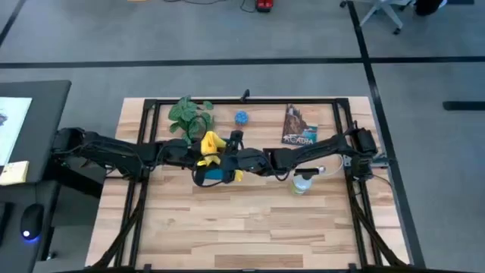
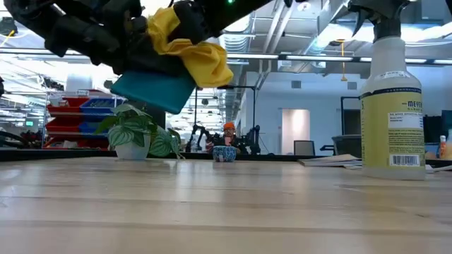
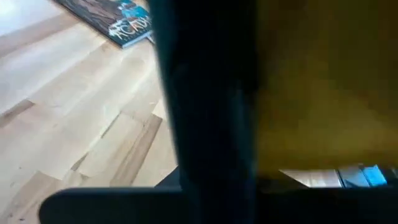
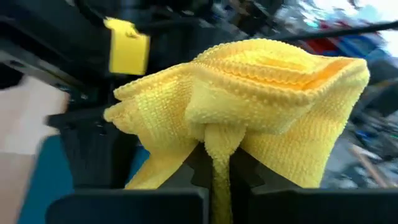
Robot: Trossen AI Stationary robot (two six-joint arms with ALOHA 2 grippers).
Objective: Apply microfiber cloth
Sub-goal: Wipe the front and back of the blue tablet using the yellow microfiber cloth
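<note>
Mid-desk, both arms meet above the wood: right end effector (image 4: 214, 168) pinched on the bunched yellow cloth (image 4: 249, 106), which hangs just above the teal-backed tablet (image 2: 154, 90) held aloft by the left end effector (image 1: 198, 161), its grip state unreadable.

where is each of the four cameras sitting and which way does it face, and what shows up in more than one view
High view: above the table, looking straight down; both arms meet mid-table at the microfiber cloth.
Low view: at tabletop height, level across to the room; the arms hold the cloth and a teal tablet aloft.
Left wrist view: on the left arm, its dark finger fills the frame; book beyond.
Right wrist view: right gripper pinching the cloth.
Shared: cloth, book, spray bottle.
</note>
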